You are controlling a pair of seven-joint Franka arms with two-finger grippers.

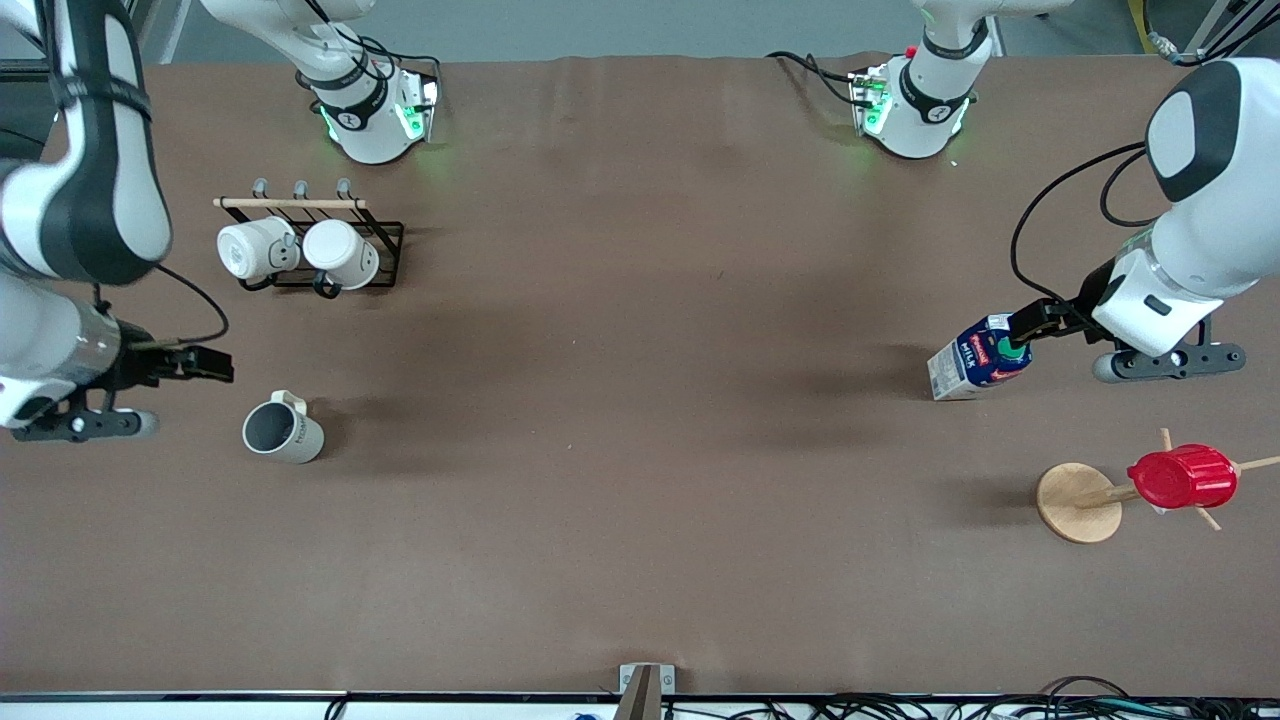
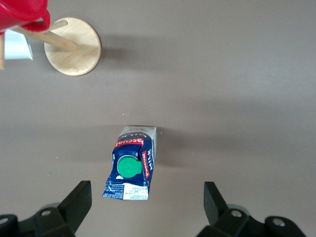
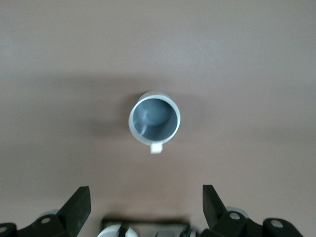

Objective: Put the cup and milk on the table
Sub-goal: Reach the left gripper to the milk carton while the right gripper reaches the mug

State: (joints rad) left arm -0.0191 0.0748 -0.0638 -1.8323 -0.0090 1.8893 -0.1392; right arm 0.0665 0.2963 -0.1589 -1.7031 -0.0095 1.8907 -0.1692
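Note:
The cream-white cup [image 1: 283,432] stands upright on the brown table [image 1: 640,420] toward the right arm's end, grey inside showing, handle pointing toward the mug rack. In the right wrist view the cup [image 3: 154,118] is seen from above. My right gripper [image 1: 205,363] is open and empty in the air beside the cup; its own view shows it [image 3: 145,200] wide open. The milk [image 1: 975,365] stands on the table toward the left arm's end. My left gripper [image 1: 1030,325] hangs open just above it, not touching; the milk [image 2: 131,165] sits below the spread fingers of that gripper [image 2: 148,205].
A black wire rack [image 1: 372,232] with a wooden bar holds two brighter white mugs [image 1: 300,250], farther from the front camera than the cup. A wooden peg stand [image 1: 1078,502] carries a red ribbed cup [image 1: 1182,477], nearer to the camera than the milk.

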